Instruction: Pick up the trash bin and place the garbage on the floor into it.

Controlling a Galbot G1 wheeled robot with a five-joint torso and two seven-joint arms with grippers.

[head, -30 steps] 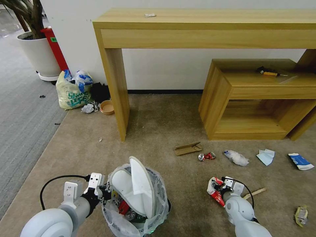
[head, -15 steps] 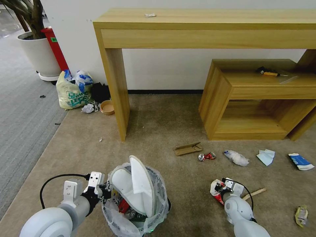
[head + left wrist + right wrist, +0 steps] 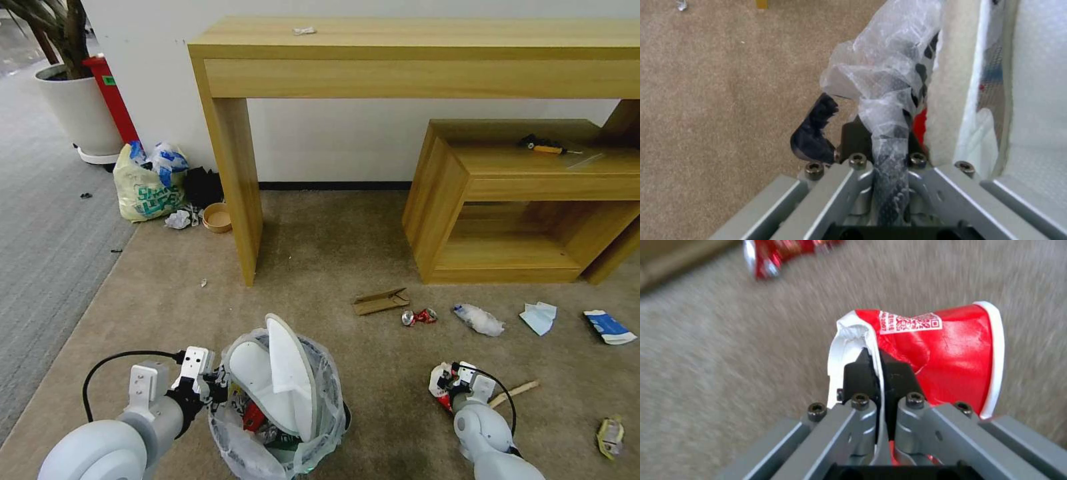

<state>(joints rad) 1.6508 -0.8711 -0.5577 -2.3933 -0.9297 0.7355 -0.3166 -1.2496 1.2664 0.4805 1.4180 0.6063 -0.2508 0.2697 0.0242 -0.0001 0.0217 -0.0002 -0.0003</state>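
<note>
left gripper (image 3: 215, 389): low on the left, jaws pinched tight on the rim of the bin (image 3: 280, 427), bag plastic bunched up between them in the left wrist view (image 3: 882, 133)
bin: sits at the bottom of the head view, left of centre, clear bag crinkled around it
inside the bin: white slippers (image 3: 277, 383) standing on end, poking well above the rim, plus some red bits lower down
right gripper (image 3: 448, 387): low on the right over the carpet (image 3: 320, 253), jaws clamped on the white edge of a red paper cup
cup: hangs from the jaws, QR label facing the right wrist camera
stick (image 3: 515, 392): on the carpet just beside the right gripper
rest of the litter: cardboard (image 3: 380, 301), crushed can (image 3: 419, 317), clear plastic (image 3: 479, 319), tissue (image 3: 539, 317) and blue-white packet (image 3: 608, 327) in a rough row in front of the low shelf (image 3: 520, 200)
far right: one more small crumpled scrap (image 3: 610, 437), can't tell what it is
</note>
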